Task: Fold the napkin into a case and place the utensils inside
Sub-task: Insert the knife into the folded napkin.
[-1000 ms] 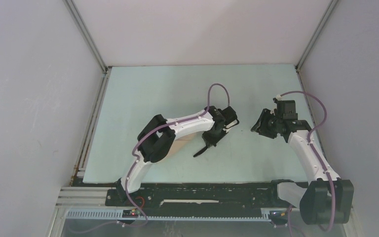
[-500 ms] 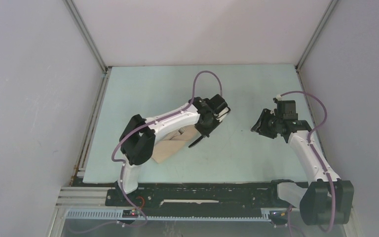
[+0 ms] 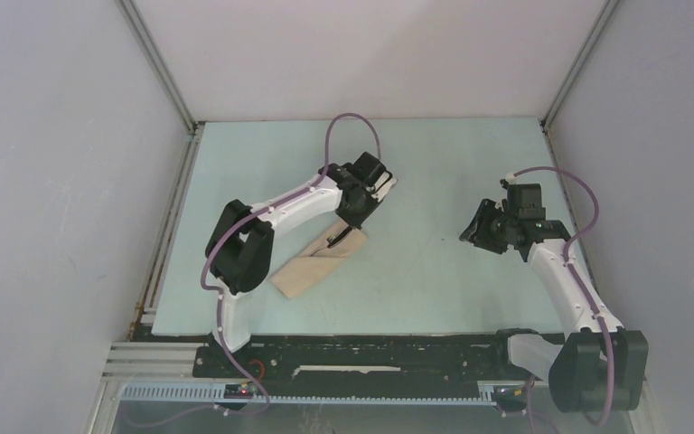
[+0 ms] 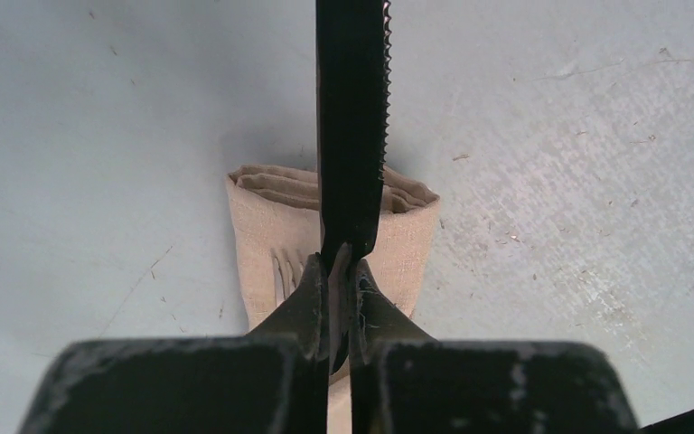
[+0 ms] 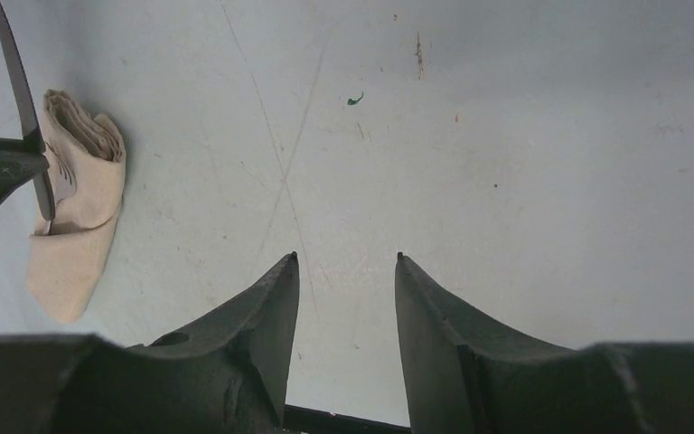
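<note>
Firmly, the black knife (image 4: 351, 108) is gripped in the closed left claw (image 4: 342, 260) above the folded case (image 4: 407, 237).
Only the left wrist view shows the serrated blade edge; both wrist views show the grey fork (image 4: 286, 269) tines against the cloth. From above, the case is seen lying on the bench (image 3: 434, 163), well apart from the right claw (image 5: 343, 262), which is held open and empty.

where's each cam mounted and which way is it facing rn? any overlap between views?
Top external: above and behind the bases, looking down on the table; both arms show.
Left wrist: on the left arm, looking along the left gripper, shut on the knife, down at the case.
Right wrist: on the right arm, looking past the open right gripper across the table.
Shared: case and knife show in all three.
</note>
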You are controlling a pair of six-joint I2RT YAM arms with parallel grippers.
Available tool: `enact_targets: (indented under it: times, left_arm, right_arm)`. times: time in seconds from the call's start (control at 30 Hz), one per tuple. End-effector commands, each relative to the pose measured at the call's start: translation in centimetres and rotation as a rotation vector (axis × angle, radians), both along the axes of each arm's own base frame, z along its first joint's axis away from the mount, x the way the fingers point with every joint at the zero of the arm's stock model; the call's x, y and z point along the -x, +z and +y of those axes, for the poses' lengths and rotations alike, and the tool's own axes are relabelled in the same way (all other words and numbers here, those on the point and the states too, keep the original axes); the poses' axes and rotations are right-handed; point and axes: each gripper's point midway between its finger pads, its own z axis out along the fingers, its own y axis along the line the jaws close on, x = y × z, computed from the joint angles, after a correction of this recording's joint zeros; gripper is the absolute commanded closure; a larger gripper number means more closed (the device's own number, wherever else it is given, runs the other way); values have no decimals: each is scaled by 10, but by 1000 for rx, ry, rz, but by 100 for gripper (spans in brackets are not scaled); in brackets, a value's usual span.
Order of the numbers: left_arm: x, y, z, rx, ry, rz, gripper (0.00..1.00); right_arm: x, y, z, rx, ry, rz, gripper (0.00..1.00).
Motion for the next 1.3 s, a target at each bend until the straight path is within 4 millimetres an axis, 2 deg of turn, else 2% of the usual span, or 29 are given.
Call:
enact_targets:
  times: [0.0,0.33,0.57,0.93,1.27]
  left_arm:
    - [-8,15,-12,61,-46,-55,100]
    - [1,4,-4,64,-47,-59,100]
    - [8,8,5,59,-40,-66,100]
    - [33,7,24,70,-25,-52,100]
    - [50,-3,39,48,-18,-24,100]
  right_arm:
    - [-3,4,-1,8,5,-37,49]
    - [-3,3,-1,7,7,-33,49]
    - [-3,1,0,8,12,-26,49]
    - [-2,1,3,10,20,-24,49]
    - [-1,1,5,13,30,-26,49]
